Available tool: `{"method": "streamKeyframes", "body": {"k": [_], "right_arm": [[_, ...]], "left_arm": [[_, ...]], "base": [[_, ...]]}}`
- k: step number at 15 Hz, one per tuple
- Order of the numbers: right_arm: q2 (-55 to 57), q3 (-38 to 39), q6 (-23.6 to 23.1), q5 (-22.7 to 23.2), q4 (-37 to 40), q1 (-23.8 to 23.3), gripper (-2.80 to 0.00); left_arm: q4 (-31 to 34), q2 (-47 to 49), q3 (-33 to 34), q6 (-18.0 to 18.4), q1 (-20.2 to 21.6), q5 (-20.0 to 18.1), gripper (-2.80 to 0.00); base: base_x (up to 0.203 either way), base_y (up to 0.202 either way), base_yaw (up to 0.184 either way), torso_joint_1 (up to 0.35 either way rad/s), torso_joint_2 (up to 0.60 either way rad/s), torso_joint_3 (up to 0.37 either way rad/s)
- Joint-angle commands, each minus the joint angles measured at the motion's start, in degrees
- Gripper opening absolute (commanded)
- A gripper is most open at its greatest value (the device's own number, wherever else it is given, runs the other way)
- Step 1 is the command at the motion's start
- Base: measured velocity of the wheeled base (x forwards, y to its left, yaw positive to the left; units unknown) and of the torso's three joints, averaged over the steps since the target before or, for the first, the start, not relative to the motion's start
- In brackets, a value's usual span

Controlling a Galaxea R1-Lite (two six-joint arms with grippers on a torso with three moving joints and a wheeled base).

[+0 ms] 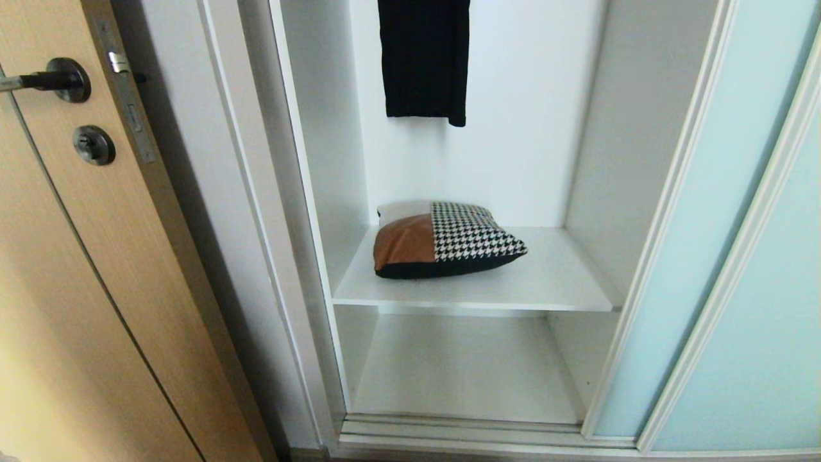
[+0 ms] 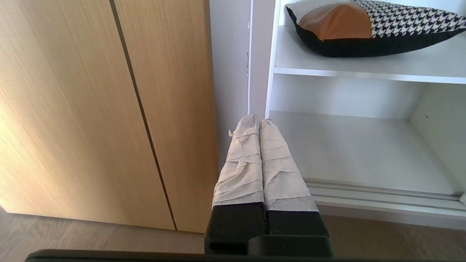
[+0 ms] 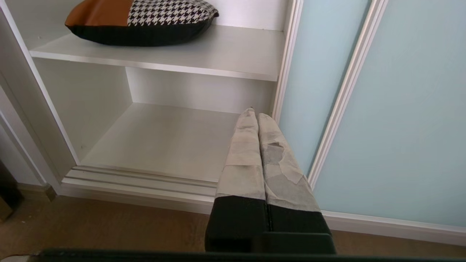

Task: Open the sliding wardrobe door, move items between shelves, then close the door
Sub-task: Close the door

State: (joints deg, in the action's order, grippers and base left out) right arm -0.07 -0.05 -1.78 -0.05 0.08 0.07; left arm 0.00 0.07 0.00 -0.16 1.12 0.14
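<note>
Both pincers pressed together, sliding wardrobe door point(image 1: 693, 244) open, cushion point(image 1: 442, 240) on upper shelf point(image 1: 551, 282)

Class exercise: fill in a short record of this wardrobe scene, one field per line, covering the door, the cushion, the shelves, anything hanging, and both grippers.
sliding wardrobe door: slid to the right, compartment open
cushion: lying flat on the upper shelf, left of its middle
lower shelf: nothing on it
black garment: hanging above the cushion
wooden door: left of the wardrobe, lever handle
left gripper: shut, holding nothing, low in front of the wardrobe's left edge
right gripper: shut, holding nothing, low by the sliding door's frame
</note>
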Motion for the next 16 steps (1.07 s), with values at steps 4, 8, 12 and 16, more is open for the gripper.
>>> {"method": "streamKeyframes", "body": {"k": [4,8,12,16], "right_arm": [[6.89,-15.14,-0.64,-0.77,4.47,0.07,-2.8],[16.76,-31.93,-2.51,-2.2,8.22,0.67,-2.8],[24.9,-39.04,-7.12,-7.93,11.83,2.06,-2.8],[30.61,-43.17,-7.83,-9.42,12.92,2.43,-2.8]], "left_arm": [[0.0,0.01,0.09,-0.02,0.02,0.04,-2.8],[0.0,0.01,0.09,-0.02,0.02,0.04,-2.8],[0.0,0.1,0.09,-0.02,0.02,0.04,-2.8],[0.0,0.01,0.09,-0.02,0.02,0.04,-2.8]], "base": [[0.0,0.0,0.0,0.0,0.0,0.0],[0.0,0.0,0.0,0.0,0.0,0.0],[0.0,0.0,0.0,0.0,0.0,0.0],[0.0,0.0,0.0,0.0,0.0,0.0]]}}
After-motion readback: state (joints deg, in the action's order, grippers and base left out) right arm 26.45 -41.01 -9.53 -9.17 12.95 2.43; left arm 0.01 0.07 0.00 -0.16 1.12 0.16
